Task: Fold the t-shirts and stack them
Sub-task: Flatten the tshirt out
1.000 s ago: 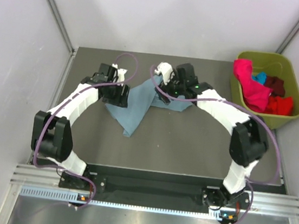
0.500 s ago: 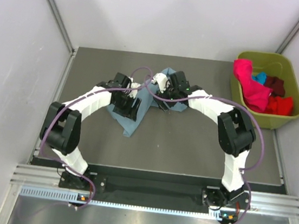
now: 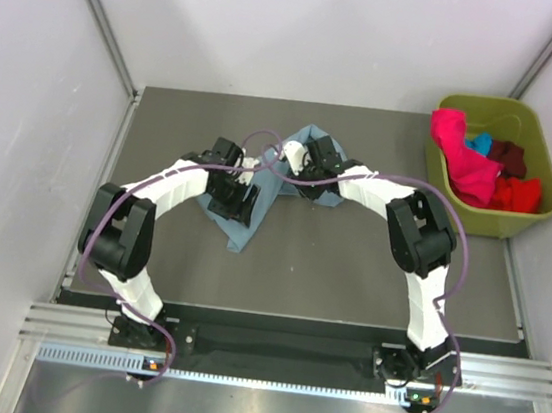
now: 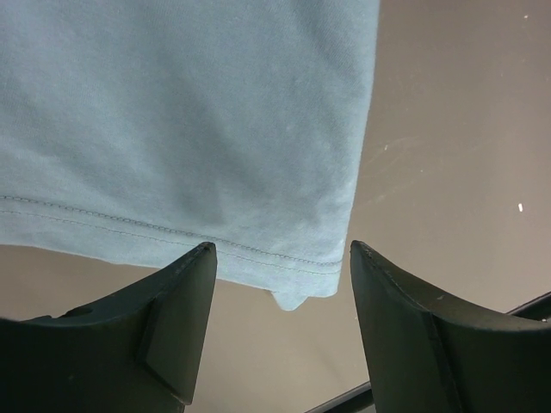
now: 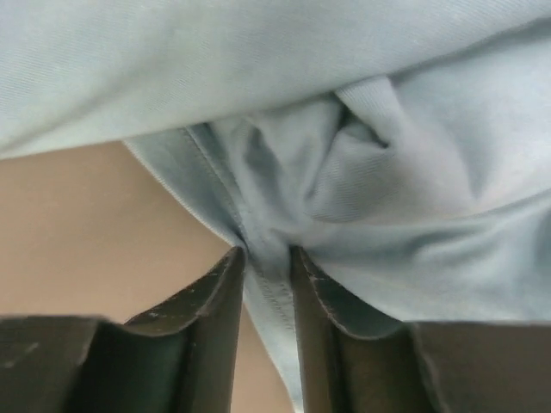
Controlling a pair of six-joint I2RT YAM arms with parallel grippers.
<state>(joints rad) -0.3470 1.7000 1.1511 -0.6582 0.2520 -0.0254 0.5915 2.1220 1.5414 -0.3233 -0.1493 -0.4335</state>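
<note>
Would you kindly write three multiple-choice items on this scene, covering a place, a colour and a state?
1. The olive-green bin sits: A far right; B near left; C centre.
2. The t-shirt outside the bin is: A red; B grey-blue; C yellow.
3. The right jaws are: A wide open; B shut on the t-shirt; C holding the bin.
Answers: 1 A, the top view shows it far right; 2 B, every view shows grey-blue cloth; 3 B, the right wrist view shows cloth pinched.
</note>
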